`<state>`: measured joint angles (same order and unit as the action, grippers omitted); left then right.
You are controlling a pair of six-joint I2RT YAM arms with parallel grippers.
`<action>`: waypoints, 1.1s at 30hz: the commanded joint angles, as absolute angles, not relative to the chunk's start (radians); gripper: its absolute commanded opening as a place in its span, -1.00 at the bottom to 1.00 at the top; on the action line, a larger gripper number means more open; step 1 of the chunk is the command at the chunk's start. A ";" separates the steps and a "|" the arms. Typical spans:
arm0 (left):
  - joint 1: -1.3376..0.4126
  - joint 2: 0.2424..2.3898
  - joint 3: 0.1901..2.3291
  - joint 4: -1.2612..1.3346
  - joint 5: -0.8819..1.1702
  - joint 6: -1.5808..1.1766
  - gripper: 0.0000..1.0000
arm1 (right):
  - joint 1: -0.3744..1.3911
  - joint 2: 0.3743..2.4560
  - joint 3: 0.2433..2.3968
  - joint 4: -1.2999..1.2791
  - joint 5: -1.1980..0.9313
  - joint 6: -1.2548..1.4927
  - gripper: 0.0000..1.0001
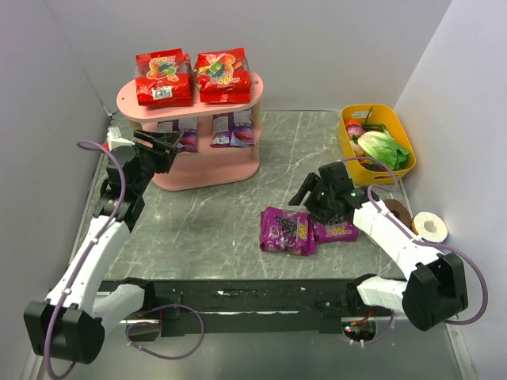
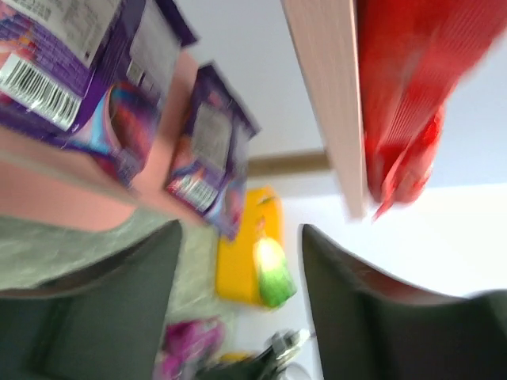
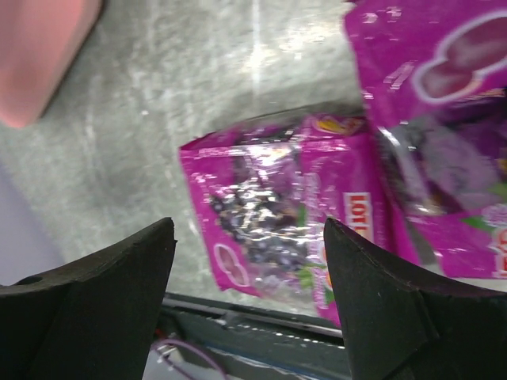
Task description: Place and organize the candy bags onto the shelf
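The pink shelf (image 1: 190, 101) stands at the back left. Two red candy bags (image 1: 164, 77) (image 1: 223, 75) lie on its top tier. Two blue-violet bags (image 1: 233, 129) (image 1: 185, 134) stand on its middle tier, also in the left wrist view (image 2: 210, 146). Two magenta-purple grape bags lie on the table, one (image 1: 288, 229) overlapped by the other (image 1: 337, 231); both show in the right wrist view (image 3: 293, 214) (image 3: 444, 134). My left gripper (image 1: 162, 143) is open and empty beside the shelf's left end. My right gripper (image 1: 305, 192) is open and empty just above the grape bags.
A yellow tub (image 1: 377, 142) with green vegetables stands at the back right. A brown disc (image 1: 396, 212) and a white tape roll (image 1: 431, 226) lie by the right wall. Grey walls close in on both sides.
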<state>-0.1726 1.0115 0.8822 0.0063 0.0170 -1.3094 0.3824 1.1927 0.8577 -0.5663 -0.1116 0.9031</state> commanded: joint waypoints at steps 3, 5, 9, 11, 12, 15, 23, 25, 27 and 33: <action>-0.173 0.994 0.877 -0.188 0.238 -1.014 0.80 | 0.374 1.161 0.813 -0.626 -0.046 0.838 0.65; -0.175 1.002 0.851 -0.183 0.308 -0.974 0.91 | 0.373 1.164 0.802 -0.623 -0.070 0.822 0.63; -0.182 1.051 0.795 -0.147 0.504 -0.904 0.99 | 0.377 1.206 0.752 -0.580 -0.161 0.779 0.60; -0.216 1.074 0.767 -0.127 0.531 -0.885 0.93 | 0.380 1.235 0.738 -0.531 -0.228 0.773 0.56; -0.231 1.103 0.761 -0.127 0.532 -0.867 0.93 | 0.383 1.267 0.726 -0.511 -0.251 0.762 0.54; -0.294 1.173 0.736 -0.089 0.561 -0.856 0.93 | 0.428 1.328 0.729 -0.422 -0.333 0.756 0.47; -0.365 1.336 0.664 -0.006 0.660 -0.853 0.93 | 0.604 1.576 0.943 -0.373 -0.351 0.707 0.46; -0.368 1.350 0.654 -0.011 0.660 -0.848 0.93 | 0.609 1.620 0.980 -0.382 -0.351 0.689 0.45; -0.368 1.347 0.646 -0.029 0.649 -0.851 0.93 | 0.614 1.657 1.015 -0.387 -0.356 0.683 0.44; -0.370 1.292 0.601 -0.040 0.623 -0.885 0.92 | 0.626 1.641 1.025 -0.383 -0.342 0.701 0.44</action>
<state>-0.3641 1.3476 0.6201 -0.0647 0.6197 -0.8776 0.6128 1.6451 0.9989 -0.3958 -0.3672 0.7116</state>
